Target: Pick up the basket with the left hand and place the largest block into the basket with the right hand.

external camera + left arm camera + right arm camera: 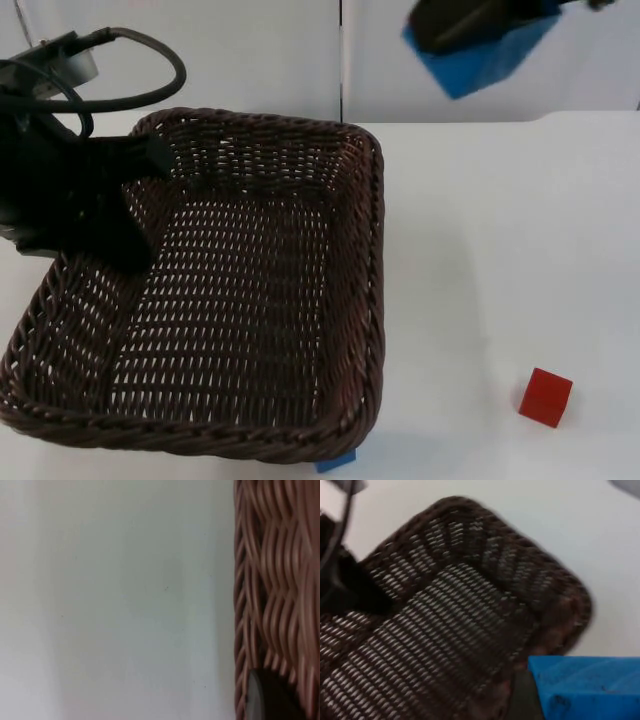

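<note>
A dark brown wicker basket (250,290) fills the left half of the top view, with nothing inside it. My left gripper (108,232) is shut on its left rim, one finger reaching over the wall into it. The left wrist view has the woven wall (272,580) beside a black fingertip (260,697), with white table beside them. High at the back right, my right gripper (468,22) is shut on the large blue block (492,55), above and behind the basket's far right corner. In the right wrist view the blue block (590,685) hangs just outside the basket's corner.
A small red block (546,396) sits on the white table at the front right. A corner of a small blue block (337,462) peeks out under the basket's front rim. The grey partition wall (250,50) closes off the table at the back.
</note>
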### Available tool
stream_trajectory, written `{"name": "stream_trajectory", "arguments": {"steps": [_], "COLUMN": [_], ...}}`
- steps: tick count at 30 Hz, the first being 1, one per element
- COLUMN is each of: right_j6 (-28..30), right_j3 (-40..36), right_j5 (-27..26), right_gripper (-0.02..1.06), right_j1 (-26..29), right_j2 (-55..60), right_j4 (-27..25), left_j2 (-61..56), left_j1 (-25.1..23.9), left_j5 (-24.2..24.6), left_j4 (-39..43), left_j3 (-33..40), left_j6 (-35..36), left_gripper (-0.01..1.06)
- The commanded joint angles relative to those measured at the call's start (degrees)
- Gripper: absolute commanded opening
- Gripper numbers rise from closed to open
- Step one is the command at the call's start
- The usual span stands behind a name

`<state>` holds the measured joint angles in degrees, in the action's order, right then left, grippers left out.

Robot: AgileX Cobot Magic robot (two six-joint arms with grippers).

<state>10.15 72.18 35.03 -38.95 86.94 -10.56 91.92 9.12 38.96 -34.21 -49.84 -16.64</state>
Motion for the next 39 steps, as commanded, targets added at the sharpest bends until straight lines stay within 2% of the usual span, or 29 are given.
{"name": "stream_trajectory", "arguments": {"steps": [1,5,11,24,27,31,32,35,36,37,39], "right_j6": [0.4,0.4,0.4,0.4,0.4,0.4,0.4,0.4,0.4,0.4,0.4], "right_j3": [2.75,9.52,15.32,15.98,15.98,15.98,15.98,15.98,15.98,15.98,15.98], "right_j5": [1.64,5.89,6.51,3.72,3.5,2.61,2.61,2.61,2.61,2.61,2.61], "right_gripper": [0.0,0.0,0.0,0.0,0.03,0.31,0.31,0.58,0.64,0.64,0.73], "right_j1": [-1.97,-5.13,-6.99,-6.99,-6.99,-6.99,-6.99,-6.99,-6.99,-6.99,-6.99], "right_j2": [2.91,9.63,16.88,23.81,24.73,24.99,24.99,24.99,24.99,24.99,24.99], "right_j4": [0.37,1.63,1.0,1.32,1.32,1.22,1.22,1.22,1.22,1.22,1.22], "left_j2": [-0.99,-0.99,-0.99,-0.99,-0.99,-0.99,-0.99,-0.99,-0.99,-0.99,-0.99], "left_j1": [0.31,0.31,0.31,0.31,0.31,0.31,0.31,0.31,0.31,0.31,0.31], "left_j5": [-0.49,-0.49,-0.49,-0.38,-0.38,-0.38,-0.38,-0.38,-0.38,-0.38,-0.38], "left_j4": [-1.19,-1.19,-1.19,-1.19,-1.3,-1.3,-1.3,-1.3,-1.3,-1.3,-1.3], "left_j3": [-0.07,-0.07,-0.07,-0.07,-0.07,-0.07,-0.07,-0.07,-0.07,-0.07,-0.07], "left_j6": [0.2,0.2,0.2,0.2,0.2,0.2,0.2,0.2,0.2,0.2,0.2], "left_gripper": [0.0,0.0,0.0,0.0,0.0,0.0,0.0,0.0,0.0,0.0,0.0]}}
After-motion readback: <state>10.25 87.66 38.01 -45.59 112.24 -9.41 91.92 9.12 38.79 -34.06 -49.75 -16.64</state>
